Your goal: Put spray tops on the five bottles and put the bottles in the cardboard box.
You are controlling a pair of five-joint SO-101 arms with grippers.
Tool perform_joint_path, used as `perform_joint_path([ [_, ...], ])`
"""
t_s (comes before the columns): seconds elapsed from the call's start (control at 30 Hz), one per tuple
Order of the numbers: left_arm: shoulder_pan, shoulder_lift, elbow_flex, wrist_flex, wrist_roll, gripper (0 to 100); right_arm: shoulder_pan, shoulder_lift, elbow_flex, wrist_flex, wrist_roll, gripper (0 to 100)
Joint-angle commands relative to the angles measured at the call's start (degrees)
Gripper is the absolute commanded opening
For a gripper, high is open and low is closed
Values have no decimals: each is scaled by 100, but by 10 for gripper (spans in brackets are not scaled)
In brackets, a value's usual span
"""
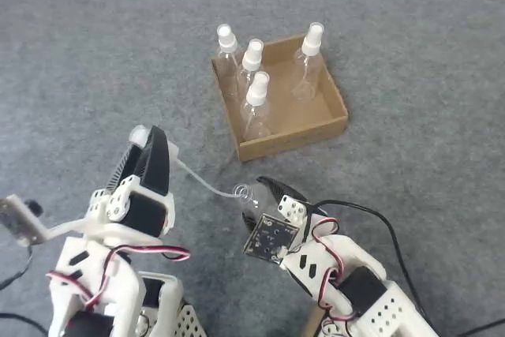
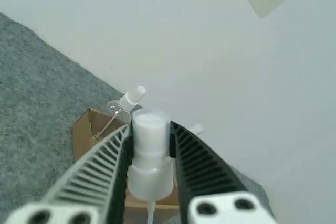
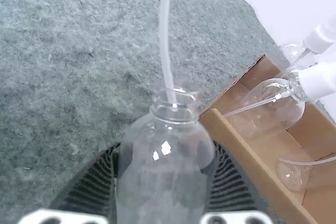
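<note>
My left gripper (image 1: 151, 141) (image 2: 151, 135) is shut on a white spray top (image 2: 151, 156) (image 1: 139, 133). Its thin dip tube (image 1: 201, 182) (image 3: 165, 35) slants across to the clear bottle (image 1: 251, 199) (image 3: 165, 166), and the tube's tip sits just inside the open neck. That bottle is tilted and has no top. My right gripper (image 1: 267, 197) (image 3: 165, 187) is shut on its body, just in front of the cardboard box (image 1: 293, 136) (image 3: 247, 140) (image 2: 86, 129). Several bottles with white spray tops (image 1: 256, 100) (image 3: 273, 103) stand in the box.
Grey carpet (image 1: 410, 61) covers the table all round the box. A pale wall (image 2: 210, 40) runs along the far edge behind the box. Cables (image 1: 371, 215) trail beside the right arm near the front edge.
</note>
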Motion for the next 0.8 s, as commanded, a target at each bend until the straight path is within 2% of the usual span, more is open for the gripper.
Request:
perform_joint_path([
  [0.0, 26, -105, 31, -9, -97, 12, -13, -145, 35, -136, 62, 31],
  [0.47, 53, -105, 664, -607, -97, 12, -13, -145, 9, -136, 53, 31],
  [0.77, 809, -105, 778, -510, -475, 12, -4, -154, 0, -163, 53, 30],
])
